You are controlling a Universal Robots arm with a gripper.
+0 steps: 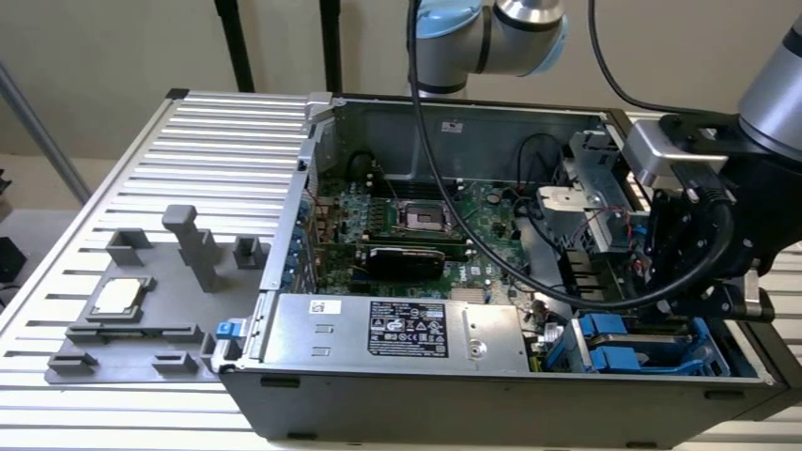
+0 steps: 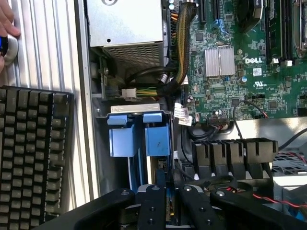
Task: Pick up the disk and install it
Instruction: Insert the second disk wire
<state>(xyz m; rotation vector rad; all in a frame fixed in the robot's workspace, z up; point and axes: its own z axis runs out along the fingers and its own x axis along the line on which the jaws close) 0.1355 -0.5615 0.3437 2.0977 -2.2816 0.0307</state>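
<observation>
Step in hand: installation, insertion phase. The end effector sits at the lower edge of the wrist view, its black fingers drawn close together around a thin blue-edged object seen edge-on; I judge this to be the disk, gripped by its rails and held upright. The label is hidden, so the identification rests on the blue edge alone.

In the exterior view the end effector hangs at the right of the frame, over the lower right corner of the open computer case. The blue drive bay lies just below it. The wrist view shows the bay's two blue latch tabs at centre frame, just beyond the fingertips.

A person's hand rests at the upper left of the wrist view, beside a keyboard on the table.

Judgement: the next move calls for careful alignment of the rails with the bay guides; nearby cables could snag.
</observation>
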